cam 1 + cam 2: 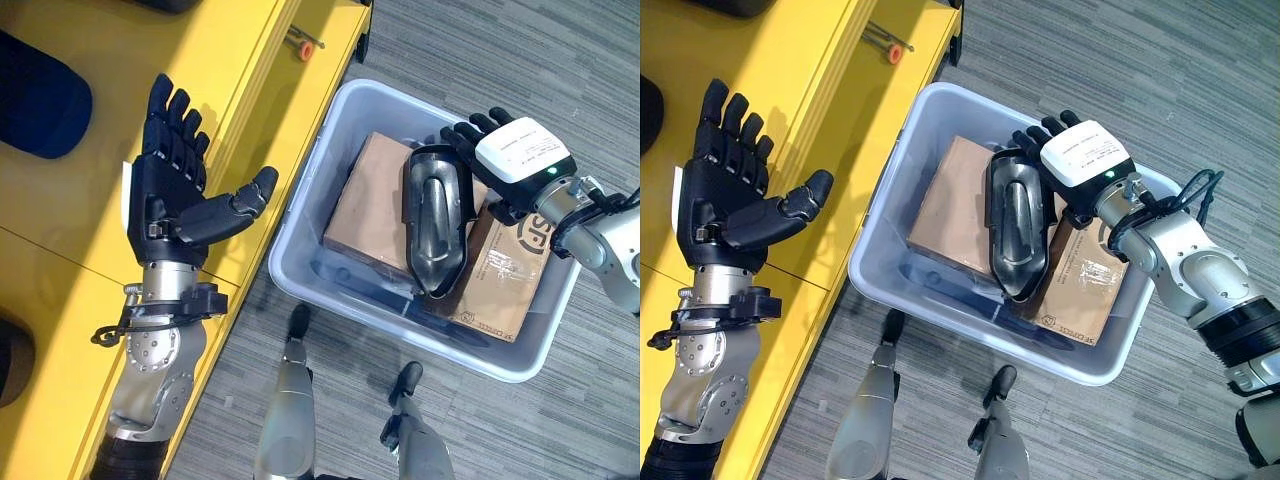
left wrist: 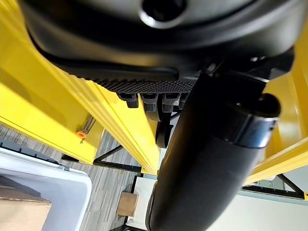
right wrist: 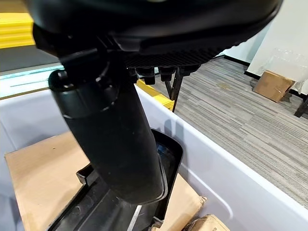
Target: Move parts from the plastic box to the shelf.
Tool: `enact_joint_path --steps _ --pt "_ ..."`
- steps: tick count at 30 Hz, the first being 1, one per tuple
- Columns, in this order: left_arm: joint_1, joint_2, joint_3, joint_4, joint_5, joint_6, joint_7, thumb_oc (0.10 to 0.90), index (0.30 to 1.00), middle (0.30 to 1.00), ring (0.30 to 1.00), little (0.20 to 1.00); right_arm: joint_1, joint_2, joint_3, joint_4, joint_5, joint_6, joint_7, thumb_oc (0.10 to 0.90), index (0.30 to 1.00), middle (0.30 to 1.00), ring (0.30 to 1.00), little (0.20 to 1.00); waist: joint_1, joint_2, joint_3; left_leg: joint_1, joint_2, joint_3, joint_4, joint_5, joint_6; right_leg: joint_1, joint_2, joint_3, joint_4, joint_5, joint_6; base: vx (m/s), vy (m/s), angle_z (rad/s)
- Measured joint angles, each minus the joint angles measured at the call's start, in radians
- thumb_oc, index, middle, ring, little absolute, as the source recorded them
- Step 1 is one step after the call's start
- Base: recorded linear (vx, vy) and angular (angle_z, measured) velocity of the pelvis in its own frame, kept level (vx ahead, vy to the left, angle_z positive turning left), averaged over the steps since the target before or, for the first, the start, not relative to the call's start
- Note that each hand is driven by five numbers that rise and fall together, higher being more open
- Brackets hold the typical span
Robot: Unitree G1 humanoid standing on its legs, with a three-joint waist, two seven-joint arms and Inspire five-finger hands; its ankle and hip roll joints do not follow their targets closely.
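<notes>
Part (image 1: 435, 225), black shell, lies on cartons in box (image 1: 300, 235); right hand (image 1: 500, 160) at its far end, grip unclear; left hand (image 1: 180, 190) spread over shelf (image 1: 60, 300), ready to receive.

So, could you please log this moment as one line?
left hand: open over yellow shelf | right hand: open, at black part | part: in plastic box on cardboard boxes
</notes>
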Motion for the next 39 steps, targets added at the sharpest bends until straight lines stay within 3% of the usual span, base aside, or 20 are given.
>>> enact_joint_path --steps 10,26,39 --pt "0.007 0.000 0.000 0.000 0.000 0.000 0.002 0.900 1.000 1.000 1.000 1.000 0.000 0.016 0.046 0.007 0.000 0.003 0.003 0.900 1.000 1.000 1.000 1.000 0.003 0.000 0.000 -0.017 0.000 -0.006 0.000 0.000 0.000 -0.010 0.002 -0.008 0.000 0.000 0.000 0.00 0.000 0.00" --pt "0.023 -0.002 -0.026 0.000 0.000 -0.002 0.023 0.900 1.000 1.000 1.000 1.000 -0.011 0.120 0.164 0.125 0.000 0.004 0.025 0.900 1.000 1.000 1.000 1.000 0.006 -0.001 0.000 -0.051 0.001 -0.017 0.001 0.000 0.000 -0.035 0.007 -0.018 0.000 0.000 0.000 0.00 0.000 0.01" --pt "0.023 -0.003 -0.028 0.002 0.001 -0.003 0.038 0.900 1.000 1.000 1.000 1.000 -0.011 0.171 0.170 0.171 -0.002 0.011 0.030 0.900 1.000 1.000 1.000 1.000 0.006 -0.003 0.004 -0.081 0.001 -0.025 0.002 0.000 0.000 -0.058 0.010 -0.024 0.000 -0.001 0.001 0.00 0.001 0.01"
